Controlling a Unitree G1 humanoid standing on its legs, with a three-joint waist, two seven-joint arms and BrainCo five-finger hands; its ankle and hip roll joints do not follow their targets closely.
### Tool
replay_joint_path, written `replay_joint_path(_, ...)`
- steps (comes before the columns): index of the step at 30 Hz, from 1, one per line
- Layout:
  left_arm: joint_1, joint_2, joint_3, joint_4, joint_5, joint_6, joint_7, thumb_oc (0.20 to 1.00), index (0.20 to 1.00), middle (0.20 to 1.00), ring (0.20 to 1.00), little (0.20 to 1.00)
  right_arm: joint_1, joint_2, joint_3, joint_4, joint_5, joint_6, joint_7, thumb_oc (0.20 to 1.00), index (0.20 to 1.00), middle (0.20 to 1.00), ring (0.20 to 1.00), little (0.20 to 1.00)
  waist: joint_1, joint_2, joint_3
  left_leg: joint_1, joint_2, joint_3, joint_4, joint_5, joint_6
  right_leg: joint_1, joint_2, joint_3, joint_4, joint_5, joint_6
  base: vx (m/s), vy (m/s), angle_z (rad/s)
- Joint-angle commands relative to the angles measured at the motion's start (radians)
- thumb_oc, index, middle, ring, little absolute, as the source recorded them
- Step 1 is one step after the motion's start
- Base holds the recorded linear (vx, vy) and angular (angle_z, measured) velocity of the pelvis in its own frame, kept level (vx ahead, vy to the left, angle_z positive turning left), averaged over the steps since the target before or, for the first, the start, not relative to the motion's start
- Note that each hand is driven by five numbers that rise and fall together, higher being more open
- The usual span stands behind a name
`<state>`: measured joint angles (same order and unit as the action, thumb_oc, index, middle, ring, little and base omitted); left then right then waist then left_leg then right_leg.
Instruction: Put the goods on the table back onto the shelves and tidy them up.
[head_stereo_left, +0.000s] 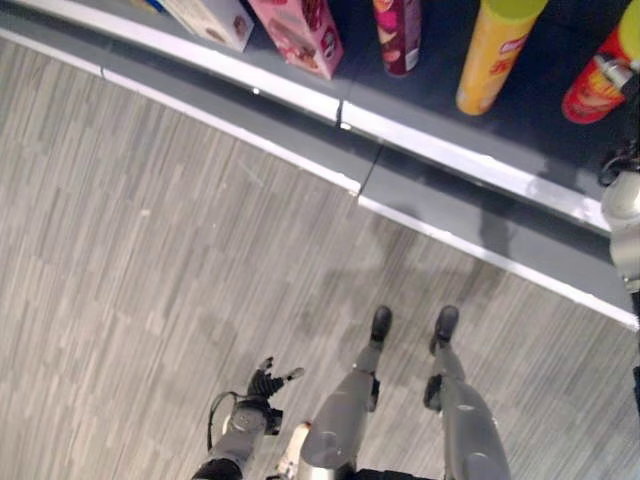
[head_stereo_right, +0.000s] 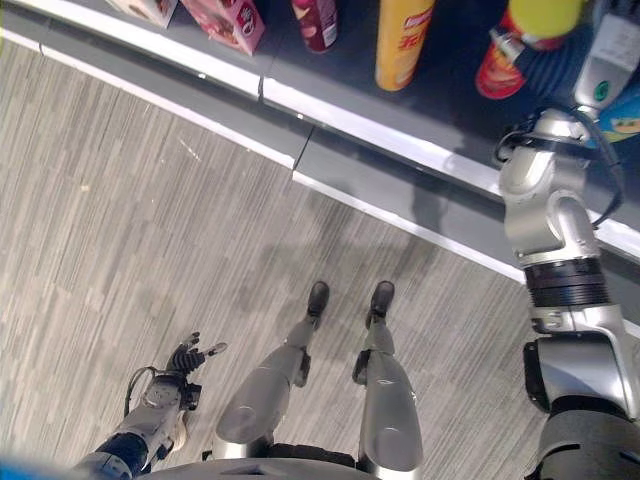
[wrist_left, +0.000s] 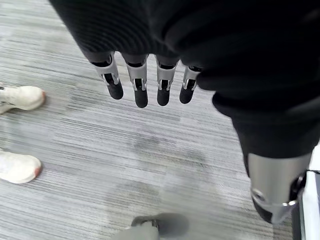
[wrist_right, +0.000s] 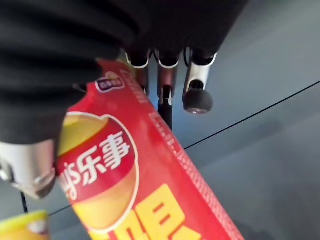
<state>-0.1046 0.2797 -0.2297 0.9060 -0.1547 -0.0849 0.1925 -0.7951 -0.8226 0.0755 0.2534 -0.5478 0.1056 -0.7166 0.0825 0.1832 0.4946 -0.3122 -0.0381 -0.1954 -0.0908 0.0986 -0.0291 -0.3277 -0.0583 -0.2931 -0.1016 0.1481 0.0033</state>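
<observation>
On the dark shelf (head_stereo_right: 350, 120), the tall red crisp tube with the yellow lid (head_stereo_right: 520, 40) stands among upright goods, likely being placed there. The right hand (wrist_right: 197, 85) curls round it, pinching it against the palm. Down by the floor, the left hand (wrist_left: 140, 82) hangs relaxed, holding nothing.

White characters on a logo on the red can (wrist_right: 150, 190), large yellow characters below, partly cut off
</observation>
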Motion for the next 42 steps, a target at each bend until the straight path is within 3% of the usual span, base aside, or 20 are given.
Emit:
replay_joint_path(1,0.007,0.028,-0.052,0.038,-0.044,-0.011,0.021,1.0,1.0,1.0,1.0,1.0,-0.027,-0.036,-0.004,-0.026,0.003,-0.01,-0.075,0.2,0.2,0.2,0.2,0.2,-0.014,-0.024,-0.089,-0.002,0.031,0.095,0.004,-0.066,-0.051,0.069,-0.043,0.055,0.041,-0.2,0.087,0.03,-0.01,0.02)
replay_joint_path(10,0.014,0.025,-0.049,0.011,-0.064,-0.017,0.026,1.0,1.0,1.0,1.0,1.0,-0.015,0.008,0.024,0.008,0.01,-0.01,-0.082,0.2,0.2,0.2,0.2,0.2,-0.013,0.001,-0.07,-0.021,0.018,0.072,0.004,-0.06,-0.043,0.043,-0.049,0.079,0.057,-0.203,0.093,0.03,0.008,-0.01)
replay_joint_path(22,0.012,0.02,-0.038,0.006,-0.09,-0.017,0.034,1.0,1.0,1.0,1.0,1.0,-0.016,0.052,0.047,0.029,0.025,-0.005,-0.083,0.2,0.2,0.2,0.2,0.2,-0.015,0.0,-0.05,-0.029,0.006,0.061,0.004,-0.063,-0.023,0.017,-0.051,0.118,0.078,-0.203,0.093,0.02,0.02,-0.1)
replay_joint_path(23,0.008,0.02,-0.038,0.006,-0.092,-0.015,0.036,1.0,1.0,1.0,1.0,1.0,-0.014,0.061,0.049,0.025,0.028,-0.004,-0.083,0.347,0.347,0.347,0.347,0.347,-0.018,-0.002,-0.05,-0.028,0.005,0.058,0.004,-0.064,-0.02,0.017,-0.052,0.122,0.079,-0.204,0.094,0.01,0.026,-0.08)
replay_joint_path(24,0.006,0.02,-0.037,0.007,-0.093,-0.015,0.037,1.0,1.0,1.0,1.0,1.0,-0.013,0.066,0.049,0.021,0.028,-0.005,-0.083,0.871,0.871,0.871,0.871,0.871,-0.02,-0.004,-0.05,-0.027,0.004,0.058,0.004,-0.064,-0.019,0.017,-0.053,0.123,0.08,-0.204,0.094,0.01,0.039,-0.02)
replay_joint_path(25,0.004,0.019,-0.038,0.009,-0.093,-0.014,0.037,1.0,1.0,1.0,1.0,1.0,-0.012,0.07,0.05,0.019,0.03,-0.005,-0.083,1.0,1.0,1.0,1.0,1.0,-0.021,-0.004,-0.05,-0.025,0.003,0.057,0.004,-0.065,-0.017,0.018,-0.053,0.128,0.08,-0.204,0.094,0.0,0.046,-0.01)
replay_joint_path(36,-0.045,0.022,-0.03,0.054,-0.085,-0.001,0.054,1.0,1.0,1.0,1.0,1.0,0.009,0.06,0.05,-0.043,0.042,-0.015,-0.057,1.0,1.0,1.0,1.0,1.0,-0.038,-0.046,-0.076,0.012,-0.007,0.059,0.004,-0.074,-0.005,0.064,-0.056,0.14,0.058,-0.186,0.103,-0.02,0.053,-0.04)
replay_joint_path(41,-0.042,0.018,0.001,0.074,-0.074,0.019,0.047,1.0,1.0,1.0,1.0,1.0,0.155,0.08,-0.001,-0.199,0.029,-0.043,0.003,1.0,1.0,1.0,1.0,1.0,-0.059,-0.09,-0.109,0.053,0.0,0.075,0.004,-0.095,0.003,0.102,-0.048,0.147,0.044,-0.181,0.104,0.0,0.06,-0.08)
replay_joint_path(42,-0.036,0.019,0.018,0.083,-0.063,0.027,0.046,1.0,1.0,1.0,1.0,1.0,0.247,0.104,-0.022,-0.276,0.035,-0.068,0.044,1.0,1.0,1.0,1.0,1.0,-0.073,-0.116,-0.13,0.079,0.005,0.089,0.004,-0.108,0.01,0.124,-0.047,0.151,0.04,-0.181,0.106,0.03,0.097,-0.09)
